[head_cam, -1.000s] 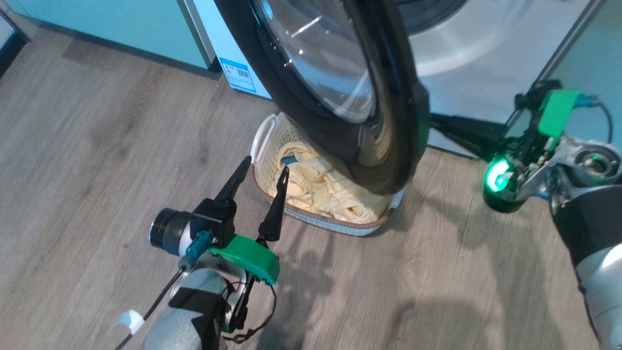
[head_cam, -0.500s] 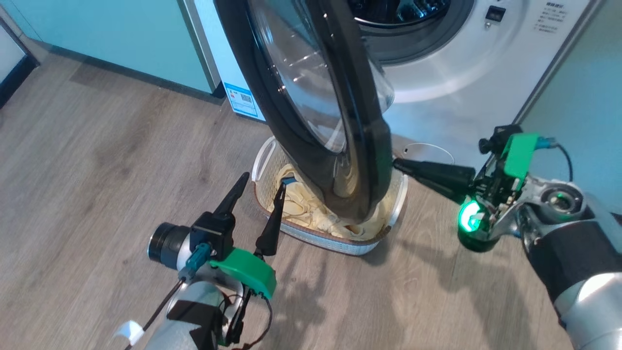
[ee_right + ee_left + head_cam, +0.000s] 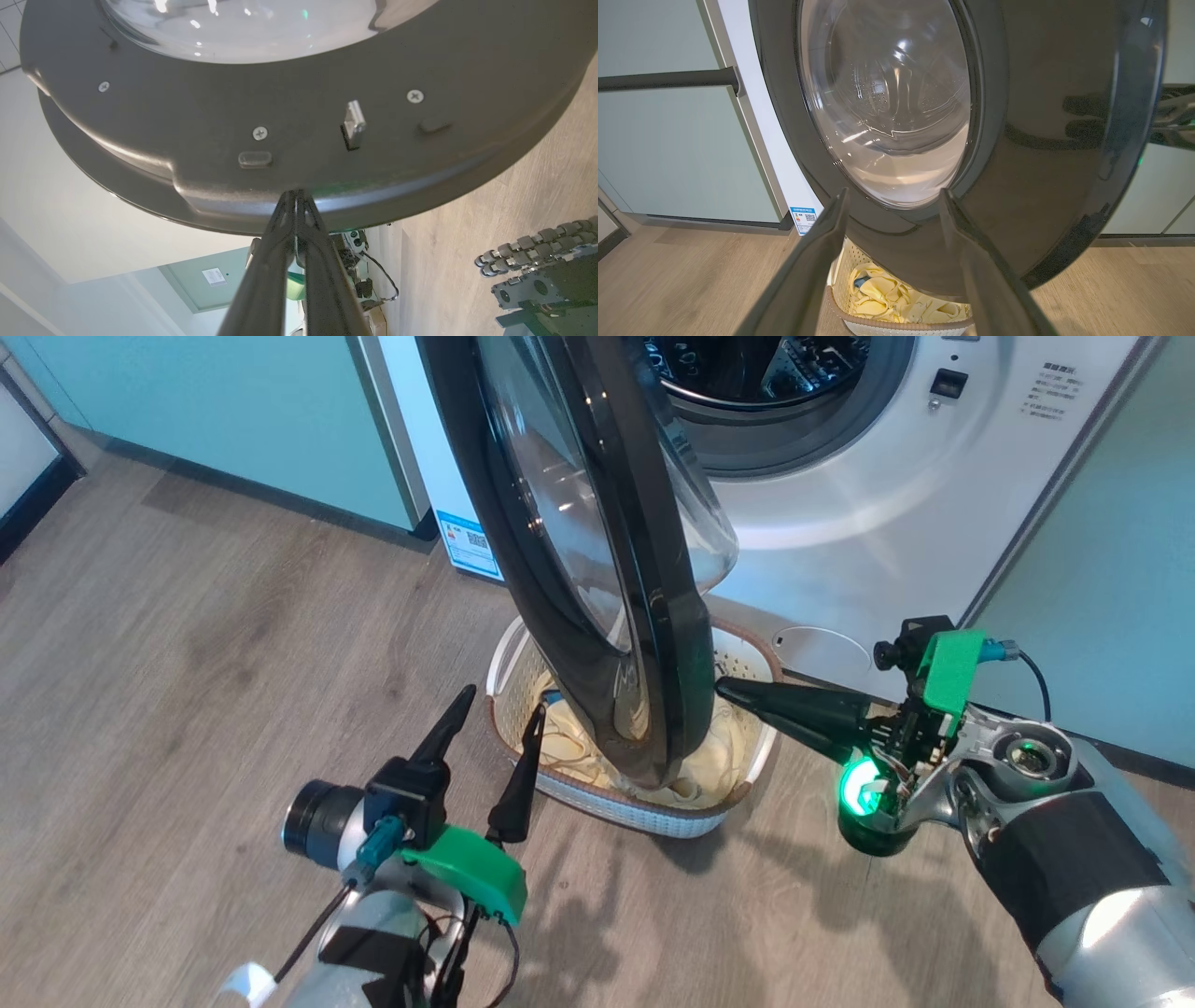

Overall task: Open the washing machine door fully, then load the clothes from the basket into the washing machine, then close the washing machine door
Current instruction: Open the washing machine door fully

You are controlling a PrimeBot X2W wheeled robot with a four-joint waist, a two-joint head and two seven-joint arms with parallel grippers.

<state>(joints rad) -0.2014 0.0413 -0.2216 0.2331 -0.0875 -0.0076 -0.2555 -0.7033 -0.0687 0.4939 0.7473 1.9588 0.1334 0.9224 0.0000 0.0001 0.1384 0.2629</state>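
The glossy black round door (image 3: 667,644) stands over the perforated basket (image 3: 644,807) of soft yellow clothes (image 3: 563,747). The right hand (image 3: 721,688), fingers together, touches the door's rim. The left hand (image 3: 503,700) is spread and empty.

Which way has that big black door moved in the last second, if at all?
Yes. Measured against the basket, the washing machine door has swung to the left: its lower edge went from the basket's right end to near its middle, opening wider.
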